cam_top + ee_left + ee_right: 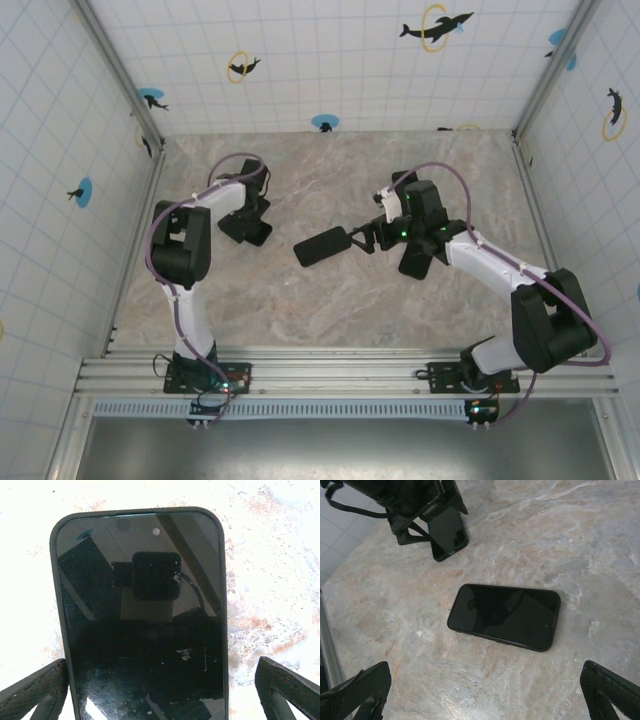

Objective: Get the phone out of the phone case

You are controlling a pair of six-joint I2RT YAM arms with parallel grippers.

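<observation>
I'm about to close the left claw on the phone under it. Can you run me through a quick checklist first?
1. Left claw open: ok. Its fingers stand apart on either side of the phone.
2. Phone flat, screen up: ok.
3. Phone centred between the fingers: not ok. It sits close to one finger, with a gap to the other.
4. Phone still in its case: cannot tell. A dark rim frames the screen.
5. Right claw open and clear: ok. It hovers near the second phone without touching it.
6. Second phone apart from the left claw: ok. There is bare table between them.
</observation>
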